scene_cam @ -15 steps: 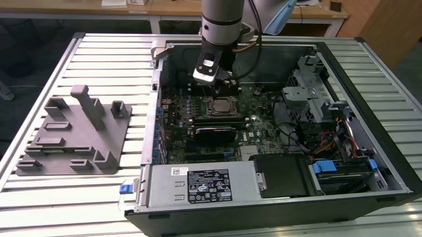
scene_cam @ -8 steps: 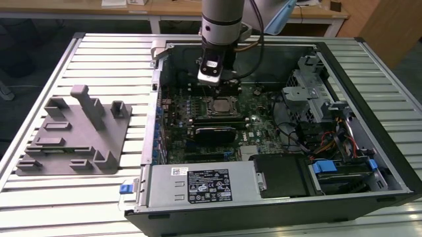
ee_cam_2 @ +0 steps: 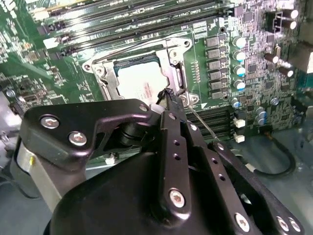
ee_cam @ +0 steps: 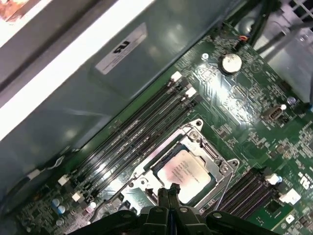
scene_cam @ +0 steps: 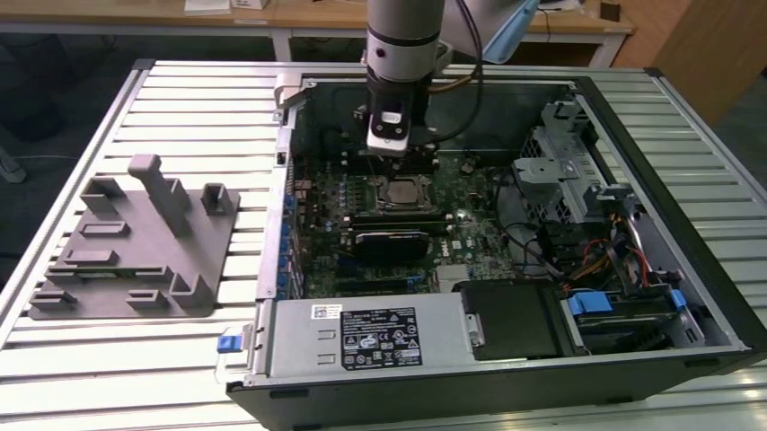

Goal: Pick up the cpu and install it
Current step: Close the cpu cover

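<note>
- Plainly, the claw (ee_cam: pixel 168 192) has its two fingers brought together, with hardly a slit between them, and we see nothing gripped in it.
- In the second wrist view the joined tips of the claw (ee_cam_2: pixel 165 94) come to a point at the edge of the metal socket frame (ee_cam_2: pixel 173 68); we cannot tell whether they touch it or hang just above.
- We see the cpu (ee_cam: pixel 185 171) lying flat inside that frame on the green motherboard (ee_cam: pixel 244 98), silvery top up, with the frame bordering it on all sides.
- A thin metal lever (ee_cam_2: pixel 200 122) runs along the socket just beside the claw's fingers.
- Long dark memory slots (ee_cam: pixel 146 122) lie on one side of the socket, between it and the case wall (ee_cam: pixel 73 112); more slots (ee_cam: pixel 249 186) lie on the other side.
- A row of small capacitors (ee_cam_2: pixel 238 63) stands near the socket.
- In the exterior view the arm reaches down into the open computer case (scene_cam: pixel 480 386), and the cpu (scene_cam: pixel 403 191) sits almost directly under it.
- The grey fixture tray (scene_cam: pixel 132 269) rests on the slatted bench (scene_cam: pixel 180 108), at the exterior view's left, well apart from the claw.
</note>
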Available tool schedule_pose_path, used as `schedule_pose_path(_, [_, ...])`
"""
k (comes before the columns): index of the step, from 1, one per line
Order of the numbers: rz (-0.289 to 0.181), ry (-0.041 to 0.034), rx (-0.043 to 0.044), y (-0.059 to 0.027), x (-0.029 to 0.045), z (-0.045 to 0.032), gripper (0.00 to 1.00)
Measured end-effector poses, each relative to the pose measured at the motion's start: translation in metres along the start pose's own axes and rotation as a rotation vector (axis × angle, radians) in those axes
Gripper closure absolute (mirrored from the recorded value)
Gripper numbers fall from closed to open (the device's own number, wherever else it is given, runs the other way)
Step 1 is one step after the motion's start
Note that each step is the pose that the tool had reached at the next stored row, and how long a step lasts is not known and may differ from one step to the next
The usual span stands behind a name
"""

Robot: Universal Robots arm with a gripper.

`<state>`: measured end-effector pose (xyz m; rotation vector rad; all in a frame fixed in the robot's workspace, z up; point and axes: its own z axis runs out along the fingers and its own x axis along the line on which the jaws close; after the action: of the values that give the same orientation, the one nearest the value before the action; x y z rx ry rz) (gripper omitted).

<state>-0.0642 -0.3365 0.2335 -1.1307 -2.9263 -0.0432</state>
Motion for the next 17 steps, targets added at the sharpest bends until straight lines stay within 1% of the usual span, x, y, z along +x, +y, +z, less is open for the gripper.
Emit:
schedule_pose_path(13, [-0.15,0.0037,0.002,0.0,0.0,0.0002,0.89])
schedule_pose_path(17, [-0.205,0.005,0.0028,0.0,0.0,0.0005,0.89])
